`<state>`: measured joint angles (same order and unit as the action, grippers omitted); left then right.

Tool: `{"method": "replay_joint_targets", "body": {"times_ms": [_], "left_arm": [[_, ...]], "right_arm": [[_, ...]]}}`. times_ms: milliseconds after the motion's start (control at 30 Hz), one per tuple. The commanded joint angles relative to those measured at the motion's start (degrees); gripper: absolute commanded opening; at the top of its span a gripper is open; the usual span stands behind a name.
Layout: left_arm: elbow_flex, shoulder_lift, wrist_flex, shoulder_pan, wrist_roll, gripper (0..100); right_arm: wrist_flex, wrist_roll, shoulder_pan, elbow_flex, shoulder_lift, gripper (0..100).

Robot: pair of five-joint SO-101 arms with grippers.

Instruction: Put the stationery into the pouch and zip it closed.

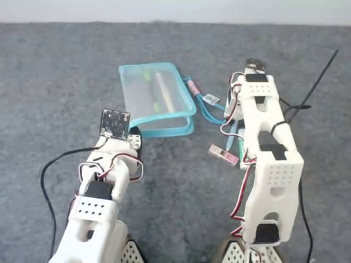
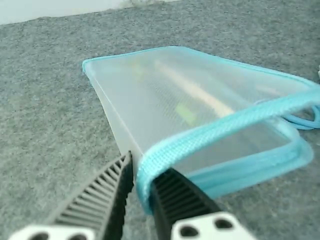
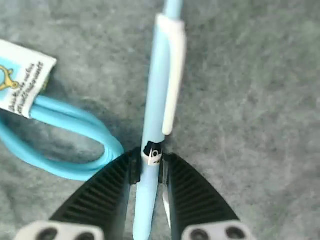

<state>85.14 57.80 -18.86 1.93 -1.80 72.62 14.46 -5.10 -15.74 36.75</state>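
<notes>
Light-blue pen (image 3: 156,90), the item in hand: my right gripper (image 3: 149,167) is clenched across its barrel below the white clip, with the pen pointing away from the wrist over the grey mat (image 1: 66,71). The translucent pouch (image 1: 156,98) lies flat mid-table with a pencil-like stick and a green item visible through its wall. My left gripper (image 2: 145,171) pinches the upper teal zip band at the near corner, so the mouth gapes toward the arms. To do this step well, I judge the pen should travel tip-first and low, aligned with the long opening and entering well away from the pinched corner, while the left claw holds the lip raised. The blue cord loop (image 3: 70,145) and its tag (image 3: 25,80) lie just beside the pen, between it and the pouch, so I would lift clear before crossing. A pink item (image 1: 223,155) lies near the right arm. There is open mat beyond the pouch.
</notes>
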Motion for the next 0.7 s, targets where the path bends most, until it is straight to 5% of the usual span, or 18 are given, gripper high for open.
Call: {"method": "replay_joint_targets", "body": {"times_ms": [0,367,667], "left_arm": [[-1.1,0.1,0.9,0.4,-0.4,1],[-1.1,0.1,1.0,0.4,-0.4,1],[-1.0,0.0,1.0,0.4,-0.4,1]], "right_arm": [[-1.2,0.3,0.7,-3.2,-2.7,0.6],[10.7,-9.2,2.1,-2.7,-27.0,0.7],[25.7,-32.1,11.5,-2.6,-32.8,0.7]]}}
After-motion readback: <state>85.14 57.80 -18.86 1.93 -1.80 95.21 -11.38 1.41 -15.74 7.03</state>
